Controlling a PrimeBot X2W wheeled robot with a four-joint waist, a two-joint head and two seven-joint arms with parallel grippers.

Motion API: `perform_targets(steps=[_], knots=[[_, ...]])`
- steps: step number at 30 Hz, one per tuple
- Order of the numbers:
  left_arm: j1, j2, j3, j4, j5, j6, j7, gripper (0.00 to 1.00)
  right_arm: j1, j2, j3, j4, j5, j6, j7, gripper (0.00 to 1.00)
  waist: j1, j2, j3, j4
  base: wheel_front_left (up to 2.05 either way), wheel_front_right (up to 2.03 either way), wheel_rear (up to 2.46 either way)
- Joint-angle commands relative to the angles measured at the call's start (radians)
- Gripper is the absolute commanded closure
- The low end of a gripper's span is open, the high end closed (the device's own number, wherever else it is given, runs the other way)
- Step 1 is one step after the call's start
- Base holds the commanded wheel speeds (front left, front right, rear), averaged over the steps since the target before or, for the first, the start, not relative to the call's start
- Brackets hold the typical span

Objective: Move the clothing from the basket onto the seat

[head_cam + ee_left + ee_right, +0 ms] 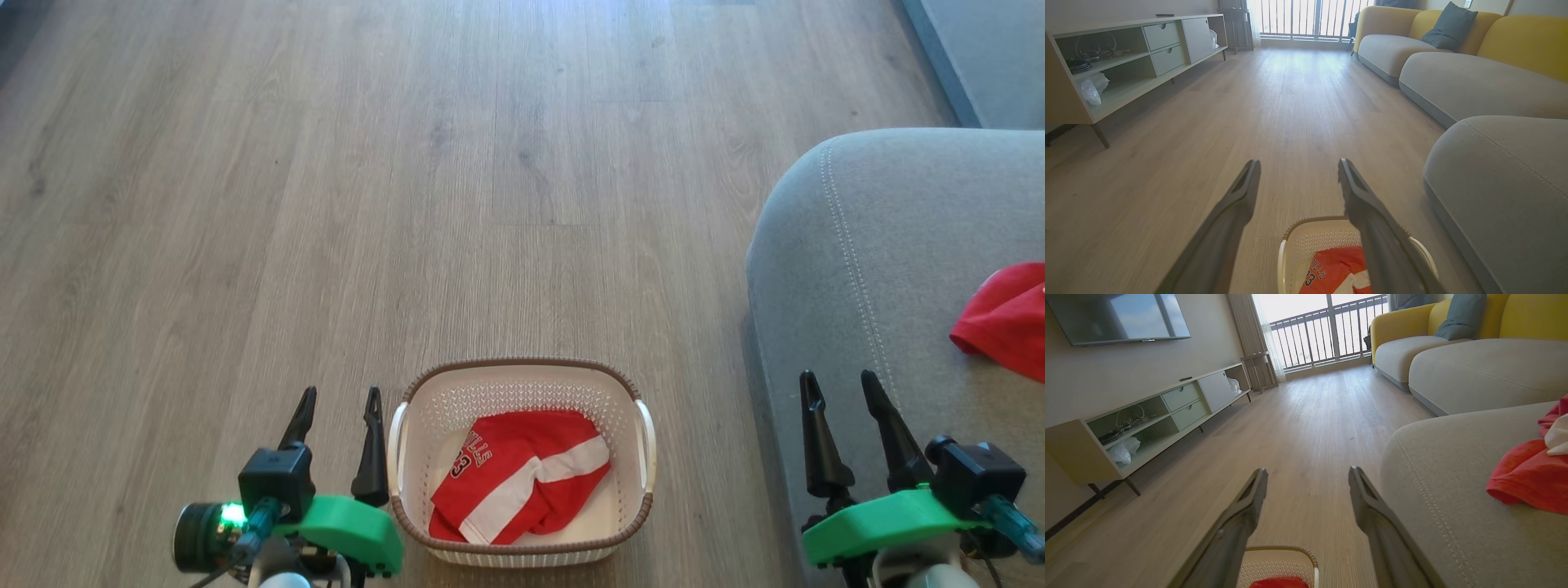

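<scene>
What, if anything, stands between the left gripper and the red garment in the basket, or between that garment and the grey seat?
Only the basket's left wall: the open left gripper is outside it and would likely need to go over the rim. The red garment lies uncovered, and only floor separates basket and seat.

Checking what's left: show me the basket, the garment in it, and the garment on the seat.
basket [522, 361], head view, far brown rim.
striped garment [514, 453], head view, red middle.
other garment [1008, 322], head view, red fold.
</scene>
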Motion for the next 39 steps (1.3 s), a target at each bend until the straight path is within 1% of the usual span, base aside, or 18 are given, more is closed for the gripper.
perform_targets(steps=[1, 9, 15, 20, 25, 28, 32, 33, 39], knots=[[-0.044, 0.002, 0.024, -0.033, 0.003, -0.002, -0.005, 0.00, -0.046, -0.007, 0.023, -0.028, 0.007, 0.000, -0.009, 0.00, 0.0000, 0.0000, -0.001, -0.001, 0.00, 0.00, 0.00], [-0.041, 0.002, 0.020, -0.033, -0.004, -0.006, -0.005, 0.00, -0.039, -0.007, -0.006, -0.011, 0.003, 0.000, -0.009, 0.00, 0.0000, 0.0000, 0.004, -0.010, 0.00, 0.00, 0.00], [-0.049, 0.002, 0.018, -0.033, -0.002, -0.015, -0.005, 0.00, -0.048, -0.007, -0.019, -0.012, -0.001, 0.000, -0.009, 0.00, 0.0000, 0.0000, 0.056, -0.035, 0.00, 0.00, 0.00], [-0.105, 0.002, 0.031, -0.028, 0.009, -0.040, -0.005, 0.00, -0.093, -0.007, -0.025, -0.048, -0.016, 0.000, -0.009, 0.00, 0.0000, 0.0000, 0.185, -0.074, 0.00, 0.00, 0.00], [-0.198, 0.002, 0.044, 0.013, 0.050, -0.085, -0.005, 0.00, -0.153, -0.007, -0.044, -0.089, -0.009, 0.000, -0.009, 0.00, 0.0000, 0.0000, 0.337, -0.127, 0.00, 0.00, 0.00], [-0.267, 0.002, 0.051, 0.060, 0.086, -0.114, -0.005, 0.00, -0.186, -0.007, -0.047, -0.115, 0.003, 0.000, -0.009, 0.00, 0.0000, 0.0000, 0.428, -0.155, 0.00, 0.00, 0.00], [-0.381, 0.007, 0.049, 0.134, 0.135, -0.150, -0.005, 0.00, -0.215, -0.007, -0.023, -0.159, 0.005, 0.000, -0.009, 0.00, 0.0000, 0.0000, 0.557, -0.182, 0.00, 0.00, 0.00], [-0.381, 0.007, 0.049, 0.134, 0.135, -0.150, -0.005, 0.00, -0.215, -0.007, -0.023, -0.159, 0.005, 0.000, -0.009, 0.00, 0.0000, 0.0000, 0.557, -0.182, 0.00, 0.00, 0.00], [-0.560, 0.022, 0.020, 0.277, 0.181, -0.182, -0.005, 0.00, -0.233, -0.007, 0.006, -0.228, 0.004, 0.000, -0.009, 0.00, 0.0000, 0.0000, 0.730, -0.208, 0.00, 0.00, 0.00]])
